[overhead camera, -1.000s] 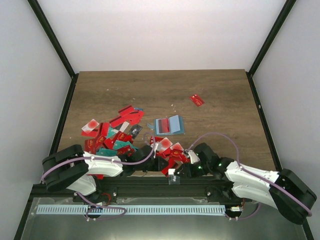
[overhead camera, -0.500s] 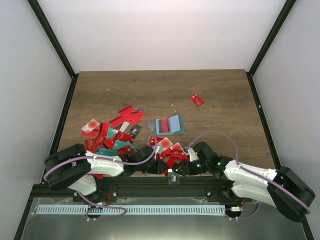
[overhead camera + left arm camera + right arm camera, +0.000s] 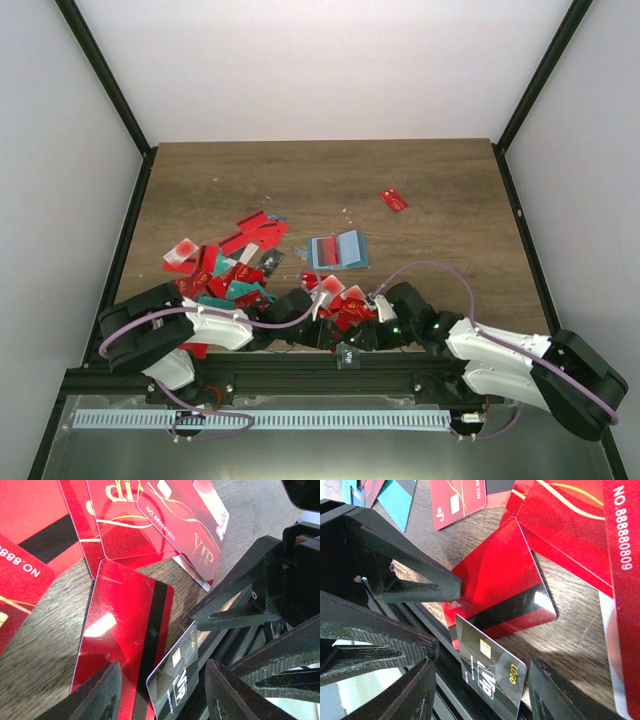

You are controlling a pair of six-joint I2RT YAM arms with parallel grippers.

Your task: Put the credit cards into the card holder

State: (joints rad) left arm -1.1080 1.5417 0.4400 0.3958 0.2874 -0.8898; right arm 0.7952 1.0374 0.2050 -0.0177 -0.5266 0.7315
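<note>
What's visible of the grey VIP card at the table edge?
Thin glossy grey card: gold chip, white VIP mark, gold LOGO text. Face up, skewed, overhanging the table's near edge, one corner on a red striped card. It sits between the open fingers of the left gripper and right gripper; neither visibly pinches it.

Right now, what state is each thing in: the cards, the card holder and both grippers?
Card holder: open, lying on the table.
Credit cards: loose, heaped on the table.
Grey card: at the table's near edge, not gripped.
Left gripper: open.
Right gripper: open.
</note>
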